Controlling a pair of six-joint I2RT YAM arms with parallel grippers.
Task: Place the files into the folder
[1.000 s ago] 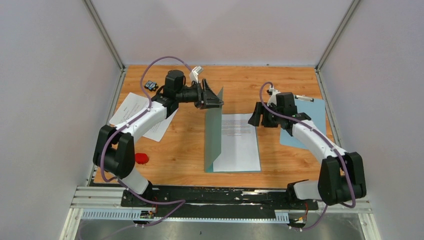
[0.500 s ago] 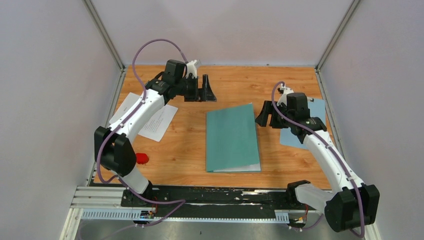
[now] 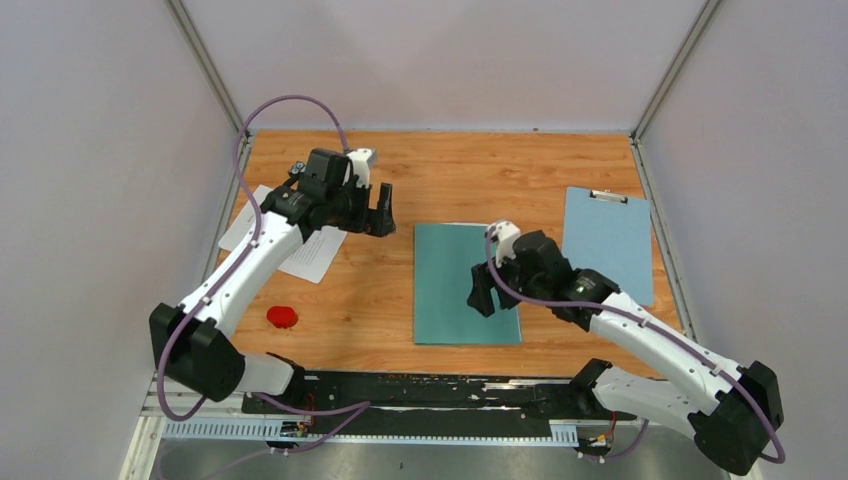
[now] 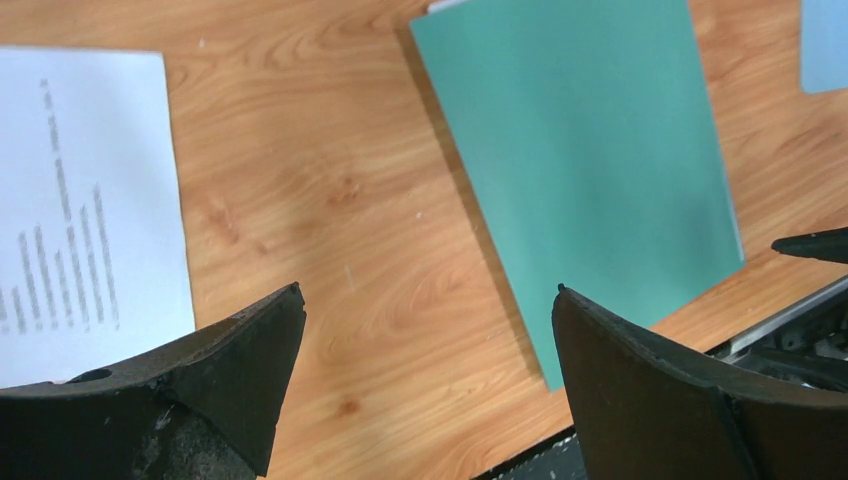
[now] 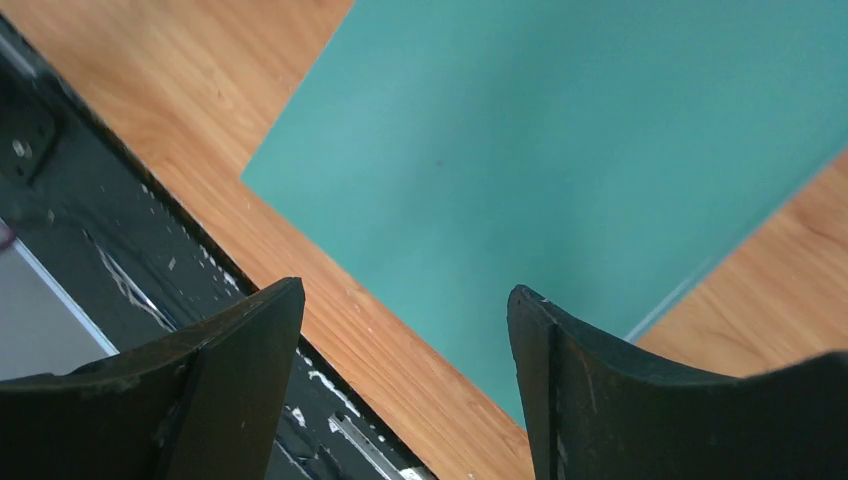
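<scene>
The teal-green folder (image 3: pixel 455 275) lies closed and flat mid-table, and also shows in the left wrist view (image 4: pixel 590 170) and the right wrist view (image 5: pixel 580 150). A thin white paper edge peeks out at its far corner (image 4: pixel 440 5). Loose files (image 3: pixel 305 252), white sheets with black text, lie to the left under my left arm, seen closer as files (image 4: pixel 90 200). My left gripper (image 3: pixel 381 215) hovers open between those sheets and the folder, holding nothing (image 4: pixel 430 300). My right gripper (image 3: pixel 492 298) stands open over the folder's near right part, empty (image 5: pixel 405 295).
A light blue clipboard (image 3: pixel 607 240) with a metal clip lies at the right. A small red object (image 3: pixel 282 317) sits near the left front. The black base rail (image 5: pixel 100 250) runs along the table's near edge, just past the folder.
The folder's upright cover has dropped shut over the sheet inside. My left gripper let go of it, opened wide and drew back left. My right arm swung from beside the clipboard to over the folder.
</scene>
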